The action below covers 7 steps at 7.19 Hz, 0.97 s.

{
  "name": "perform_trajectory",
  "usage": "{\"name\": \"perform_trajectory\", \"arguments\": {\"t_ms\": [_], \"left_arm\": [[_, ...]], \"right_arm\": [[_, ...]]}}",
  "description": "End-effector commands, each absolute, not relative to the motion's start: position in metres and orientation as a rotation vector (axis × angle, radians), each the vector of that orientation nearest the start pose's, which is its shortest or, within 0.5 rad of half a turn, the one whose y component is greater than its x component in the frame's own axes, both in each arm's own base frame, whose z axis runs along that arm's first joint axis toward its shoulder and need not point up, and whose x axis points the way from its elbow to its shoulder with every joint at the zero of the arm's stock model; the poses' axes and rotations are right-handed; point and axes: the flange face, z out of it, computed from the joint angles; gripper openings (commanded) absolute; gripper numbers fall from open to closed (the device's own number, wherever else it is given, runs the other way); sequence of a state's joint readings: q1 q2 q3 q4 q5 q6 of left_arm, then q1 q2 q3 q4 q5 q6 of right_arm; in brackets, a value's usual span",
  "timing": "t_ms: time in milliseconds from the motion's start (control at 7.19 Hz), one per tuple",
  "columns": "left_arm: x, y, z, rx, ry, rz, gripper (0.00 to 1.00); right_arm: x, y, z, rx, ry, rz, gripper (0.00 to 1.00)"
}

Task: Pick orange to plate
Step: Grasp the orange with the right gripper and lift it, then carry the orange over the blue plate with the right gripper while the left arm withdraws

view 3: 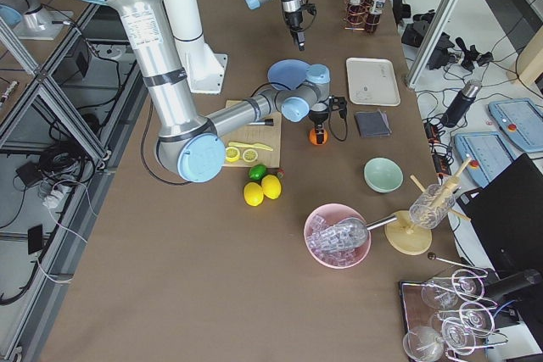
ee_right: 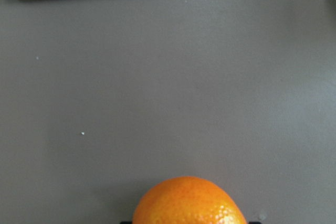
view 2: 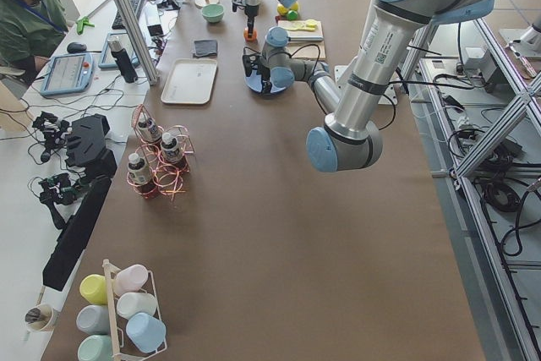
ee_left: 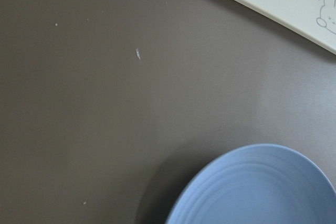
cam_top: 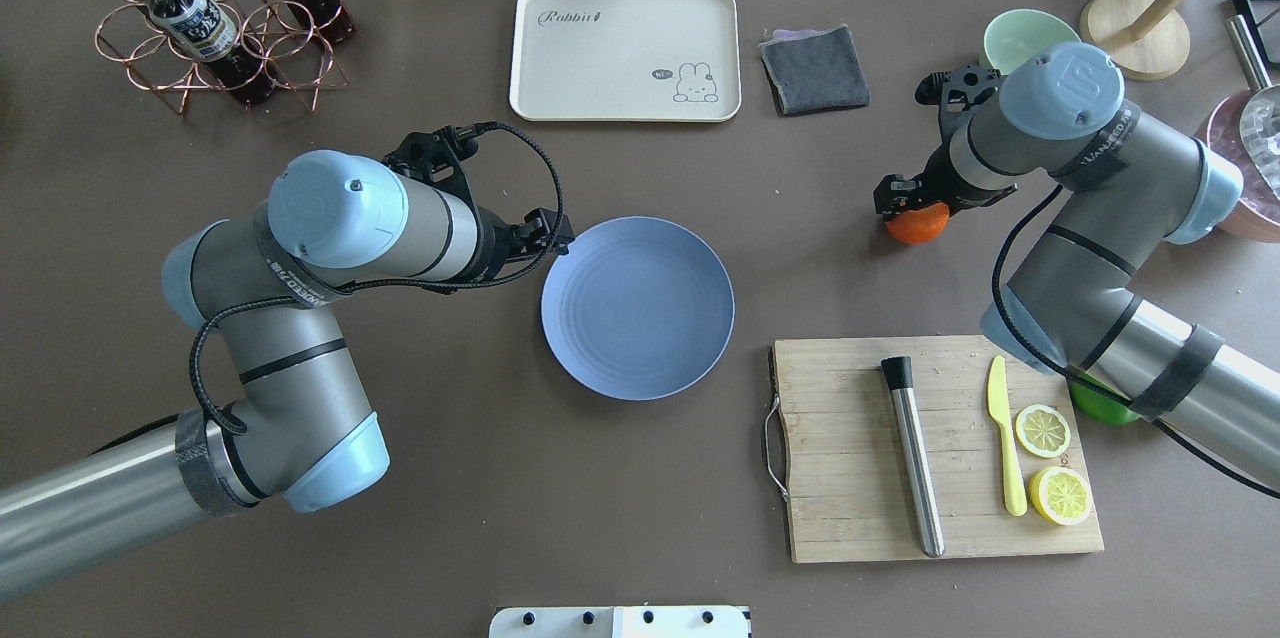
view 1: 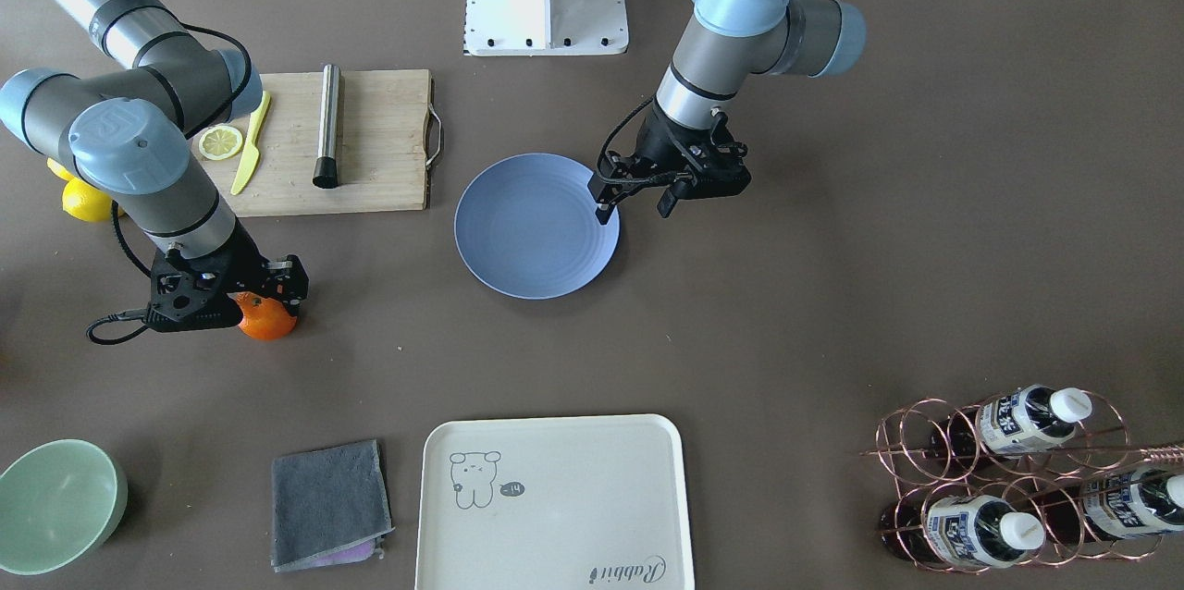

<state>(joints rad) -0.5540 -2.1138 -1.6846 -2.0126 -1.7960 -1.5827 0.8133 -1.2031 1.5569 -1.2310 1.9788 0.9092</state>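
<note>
From where I stand, the right end effector (view 1: 266, 292) is down over the orange (view 1: 270, 320), which sits on the bench (view 1: 832, 248) well apart from the plate (view 1: 527, 229), off toward the robot's right. The wrist camera shows the fruit centred low in its view, so the fingers look to be straddling it. They are already pressing on the peel.

The left end effector (view 1: 635, 204) hangs at the plate's edge with its fingers spread wide and nothing between them, one finger over the rim and the other outside it.

The step in hand, as I judge it, is the grasp. To do it well the fingers should meet the orange across its widest part, low enough that a round, slippery thing cannot squirt upward or roll out. The squeeze should be firm but not bruising. Lift straight up first, then carry across the open bench, keeping to the far side of the wooden cutting board (view 1: 370, 146). The left arm so close to the rim is the thing to watch – aim for the plate's middle and set the fruit down low before letting go, or it will roll
</note>
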Motion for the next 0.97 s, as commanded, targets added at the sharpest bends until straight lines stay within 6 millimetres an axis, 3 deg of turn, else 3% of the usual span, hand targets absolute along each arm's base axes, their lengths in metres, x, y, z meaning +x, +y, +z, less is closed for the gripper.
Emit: {"name": "perform_trajectory", "arguments": {"t_ms": [0,139,278,696,835], "left_arm": [[0.473,-0.471,0.242,0.123,1.118,-0.338,0.98],[0.441,-0.481,0.262,0.199,1.084,-0.277,0.98],[0.403,-0.465,0.295,0.236,1.048,-0.223,0.98],[0.301,-0.498,0.339,0.264,0.994,-0.309,0.98],[0.264,-0.498,0.342,0.290,0.991,-0.354,0.98]], "right_arm": [[-0.388,-0.552,0.368,0.190,-0.845,0.026,0.00],[-0.404,-0.551,0.327,0.189,-0.867,0.026,0.00],[-0.431,-0.535,0.287,0.189,-0.882,0.023,0.00],[-0.525,-0.463,0.224,0.252,-0.908,-0.028,0.00],[-0.554,-0.434,0.211,0.269,-0.901,-0.054,0.00]]}}
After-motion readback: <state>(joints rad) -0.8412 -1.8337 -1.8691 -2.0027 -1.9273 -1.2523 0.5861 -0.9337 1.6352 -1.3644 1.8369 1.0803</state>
